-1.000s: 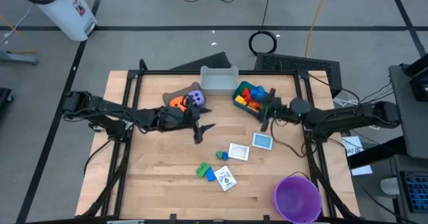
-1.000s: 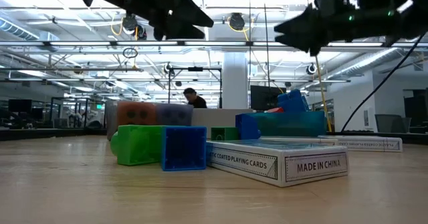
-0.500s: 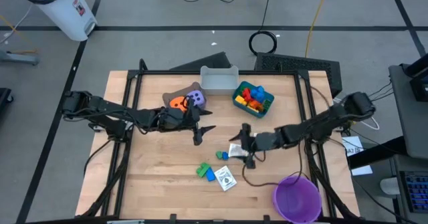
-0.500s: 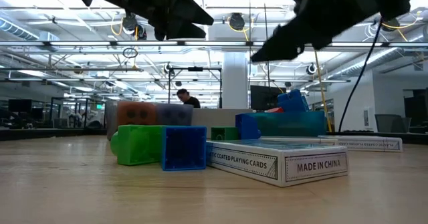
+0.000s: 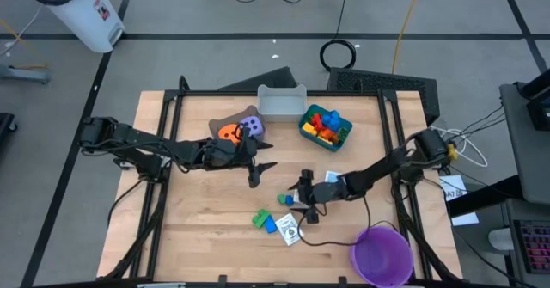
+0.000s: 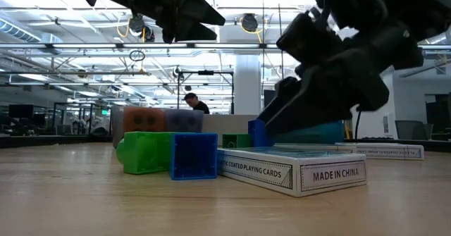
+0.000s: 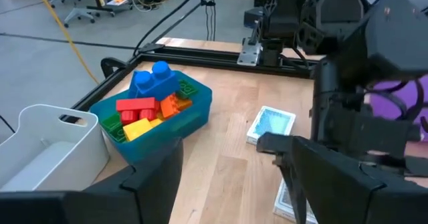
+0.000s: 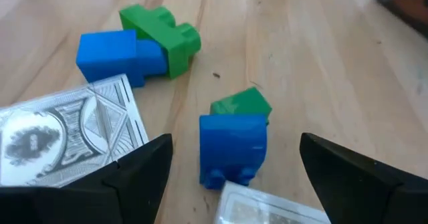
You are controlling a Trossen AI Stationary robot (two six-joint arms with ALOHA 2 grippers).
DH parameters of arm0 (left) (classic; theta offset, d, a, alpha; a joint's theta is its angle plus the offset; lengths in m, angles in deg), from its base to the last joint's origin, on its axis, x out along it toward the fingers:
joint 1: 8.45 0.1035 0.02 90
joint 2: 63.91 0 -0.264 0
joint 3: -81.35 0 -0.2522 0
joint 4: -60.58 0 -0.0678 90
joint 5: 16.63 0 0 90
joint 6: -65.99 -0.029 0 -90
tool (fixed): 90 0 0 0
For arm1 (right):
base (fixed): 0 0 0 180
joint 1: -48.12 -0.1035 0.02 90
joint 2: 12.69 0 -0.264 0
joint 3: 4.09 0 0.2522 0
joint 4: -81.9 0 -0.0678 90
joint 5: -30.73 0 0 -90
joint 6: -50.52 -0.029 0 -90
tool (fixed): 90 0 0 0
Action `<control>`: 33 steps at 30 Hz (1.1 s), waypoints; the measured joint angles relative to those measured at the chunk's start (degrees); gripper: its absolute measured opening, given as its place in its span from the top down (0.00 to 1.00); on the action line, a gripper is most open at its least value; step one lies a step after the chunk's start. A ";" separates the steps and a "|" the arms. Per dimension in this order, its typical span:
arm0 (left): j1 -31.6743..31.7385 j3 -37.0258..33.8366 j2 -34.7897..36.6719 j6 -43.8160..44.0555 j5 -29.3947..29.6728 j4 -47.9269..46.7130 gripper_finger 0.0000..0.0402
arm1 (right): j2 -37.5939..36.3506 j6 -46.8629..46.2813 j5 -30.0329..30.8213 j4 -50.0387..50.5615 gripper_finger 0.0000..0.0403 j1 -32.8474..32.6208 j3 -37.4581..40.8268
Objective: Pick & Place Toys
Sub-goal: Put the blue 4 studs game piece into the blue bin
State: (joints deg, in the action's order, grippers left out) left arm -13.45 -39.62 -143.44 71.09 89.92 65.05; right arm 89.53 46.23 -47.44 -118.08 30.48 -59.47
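My right gripper is open, low over the table's middle. Its fingers stand on either side of a small blue brick without touching it, and a green brick lies against that brick's far side. A green and blue brick pair and a card box lie nearer the front edge. An orange die and a purple die sit in the brown bin. My left gripper hangs open and empty above the table, left of centre.
A blue bin full of coloured bricks and a grey bin stand at the far side. Another card box lies beside my right arm. A purple bowl sits at the near right corner.
My right gripper has swung from above the blue bin toward the table's near edge and left, sinking and tipping down until it stands over the small blue brick in the middle. The bricks and cards have not moved.
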 joint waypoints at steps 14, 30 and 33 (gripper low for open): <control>0.04 0.00 0.00 -0.02 0.02 -0.05 0.30 | 3.38 -0.68 -4.34 -4.58 0.46 0.21 -0.03; 0.06 0.00 0.00 -0.24 0.04 0.00 0.30 | -13.66 2.05 0.87 11.10 0.65 2.31 -0.01; 0.11 0.00 0.00 -0.33 0.04 -0.01 0.30 | -22.42 4.64 8.30 18.93 0.63 2.61 -0.01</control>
State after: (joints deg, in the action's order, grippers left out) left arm -13.34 -39.62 -143.44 70.76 89.97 65.04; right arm 67.11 50.87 -39.14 -99.15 33.09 -59.48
